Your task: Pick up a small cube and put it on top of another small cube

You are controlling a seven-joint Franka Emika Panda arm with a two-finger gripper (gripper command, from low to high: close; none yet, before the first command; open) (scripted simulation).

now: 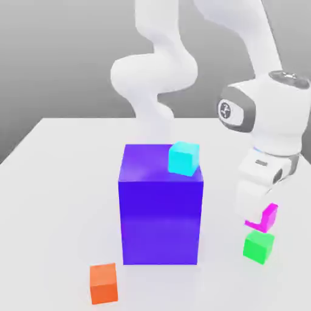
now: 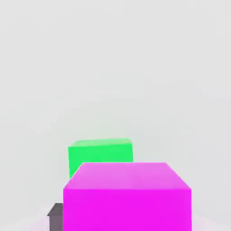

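Observation:
The small magenta-pink cube (image 1: 266,216) sits at the exterior view's right, half covered by the white hand. My gripper (image 1: 257,214) is shut on it from above. The green cube (image 1: 259,246) stands lower than it on the table; the magenta cube is held up in the air, clear of it. In the hand view the magenta cube (image 2: 127,198) looms large, with a dark finger (image 2: 55,217) against its side and the green cube (image 2: 100,153) behind it.
A big blue-violet block (image 1: 161,206) stands mid-table with a cyan cube (image 1: 184,158) on its top corner. An orange cube (image 1: 104,283) lies near the front. The white table (image 1: 54,182) stretches toward the exterior view's left.

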